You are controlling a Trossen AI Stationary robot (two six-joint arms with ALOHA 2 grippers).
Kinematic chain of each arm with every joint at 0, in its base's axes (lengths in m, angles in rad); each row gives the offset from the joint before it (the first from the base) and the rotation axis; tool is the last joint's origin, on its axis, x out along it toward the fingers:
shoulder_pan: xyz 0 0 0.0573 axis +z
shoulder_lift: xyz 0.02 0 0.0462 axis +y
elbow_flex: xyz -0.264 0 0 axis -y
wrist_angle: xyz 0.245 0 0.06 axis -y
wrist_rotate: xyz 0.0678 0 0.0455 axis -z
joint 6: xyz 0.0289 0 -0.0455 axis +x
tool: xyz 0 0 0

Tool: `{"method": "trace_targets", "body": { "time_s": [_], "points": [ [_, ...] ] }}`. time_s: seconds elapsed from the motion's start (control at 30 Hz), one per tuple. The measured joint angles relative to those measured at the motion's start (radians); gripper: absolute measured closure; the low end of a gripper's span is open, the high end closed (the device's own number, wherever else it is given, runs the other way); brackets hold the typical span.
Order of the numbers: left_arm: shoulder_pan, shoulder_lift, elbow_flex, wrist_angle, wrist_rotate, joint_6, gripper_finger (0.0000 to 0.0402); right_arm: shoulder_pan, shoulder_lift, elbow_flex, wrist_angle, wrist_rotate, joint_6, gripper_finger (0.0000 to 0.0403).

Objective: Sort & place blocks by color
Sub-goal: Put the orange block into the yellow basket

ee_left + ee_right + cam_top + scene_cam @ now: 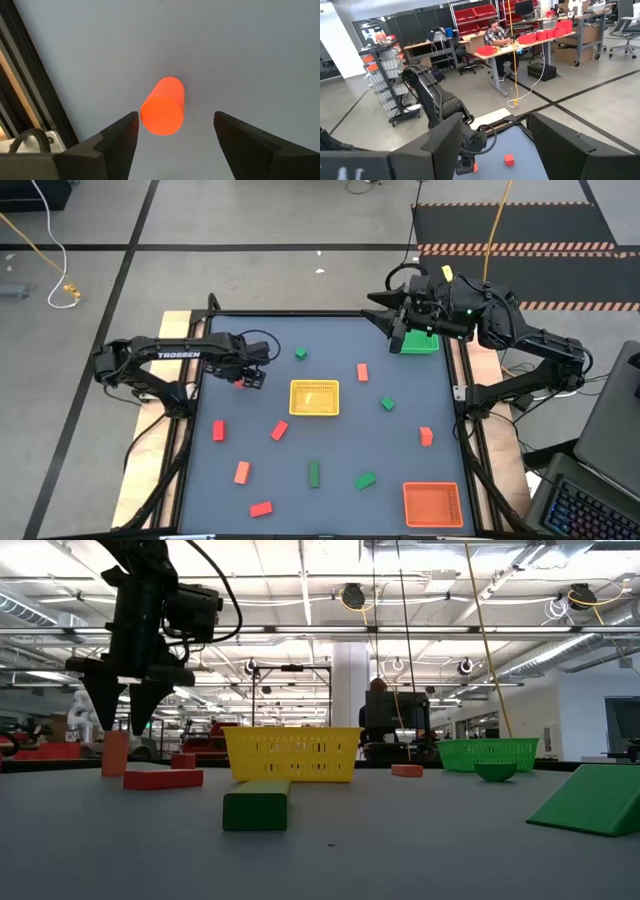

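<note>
My left gripper (250, 377) (130, 705) hangs open, fingers pointing down, just above an orange-red block (162, 107) (115, 753) that stands upright on the mat near the table's left side. In the left wrist view the fingers stand on either side of the block without touching it. My right gripper (395, 330) (495, 122) is open and holds nothing; it hovers at the far right, beside the green tray (420, 343). Red, orange-red and green blocks lie scattered over the mat, among them a green bar (256, 805) and a red bar (163, 778).
A yellow tray (314, 398) (292, 753) sits mid-table and an orange tray (432, 502) at the near right corner. Loose blocks lie around both. The table's left rail (30, 85) runs close to my left gripper. A person sits at a desk far behind the table.
</note>
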Motion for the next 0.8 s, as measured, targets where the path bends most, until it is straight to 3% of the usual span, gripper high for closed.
{"method": "trace_targets", "body": {
  "time_s": [0.27,0.47,0.8],
  "points": [
    [0.0,0.0,-0.032,0.0,-0.004,-0.041,0.014,0.0,0.0,0.0,-0.045,-0.003,0.034,0.0174],
    [-0.001,0.0,-0.11,0.026,0.058,-0.072,0.014,0.002,-0.009,0.0,-0.069,-0.005,0.037,0.0174],
    [-0.013,0.0,-0.087,0.138,0.058,-0.027,0.014,0.002,-0.018,0.0,-0.082,-0.004,0.027,0.0174]
  ]
}}
